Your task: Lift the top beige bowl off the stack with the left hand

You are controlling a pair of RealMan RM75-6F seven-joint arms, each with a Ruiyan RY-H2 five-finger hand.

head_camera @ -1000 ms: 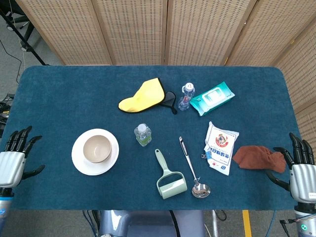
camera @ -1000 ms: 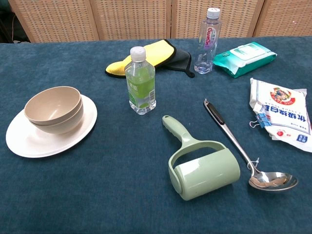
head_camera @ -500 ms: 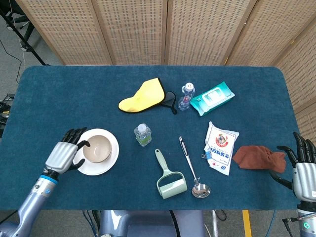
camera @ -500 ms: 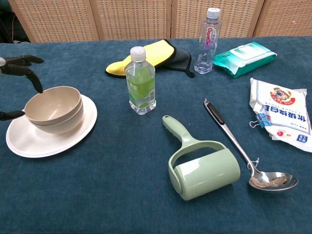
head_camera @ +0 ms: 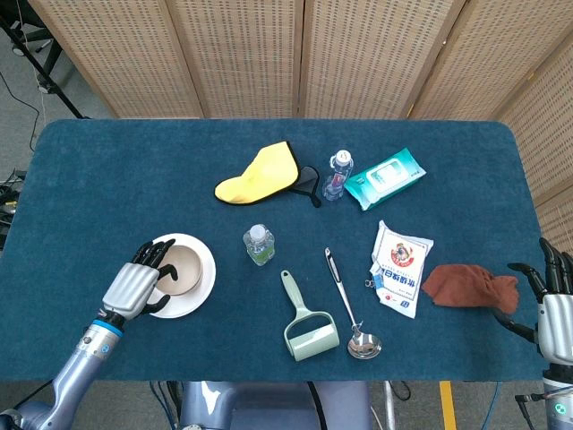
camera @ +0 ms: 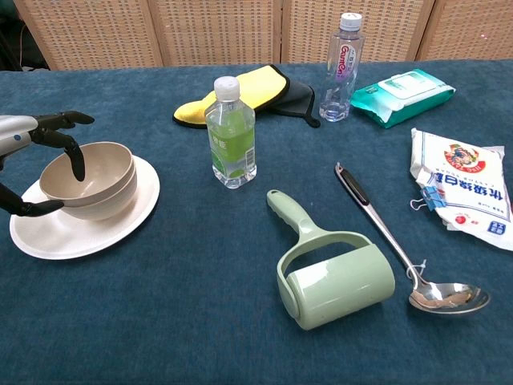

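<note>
Two beige bowls are stacked on a white plate [camera: 88, 234] at the front left of the table. The top bowl [camera: 98, 164] [head_camera: 186, 270] nests in the lower bowl [camera: 106, 207]. My left hand [camera: 32, 138] [head_camera: 134, 287] is at the top bowl's left side. Its fingers [camera: 74, 152] hang over the rim into the bowl, and the thumb lies low outside the wall, not clamped on it. The bowl still sits in the stack. My right hand [head_camera: 553, 309] rests open at the table's front right edge, holding nothing.
A green-liquid bottle [camera: 231, 132] stands right of the plate. A green lint roller [camera: 329, 269], a ladle [camera: 401, 249] and a rice bag [camera: 465, 196] lie further right. A yellow mitt [camera: 240, 92], a water bottle [camera: 341, 68] and wipes [camera: 401, 95] are behind; a brown cloth [head_camera: 467, 285] lies front right.
My left hand came in from the table's left edge to the stack, and its fingers now hook over the top bowl's rim. The right hand stayed almost in place.
</note>
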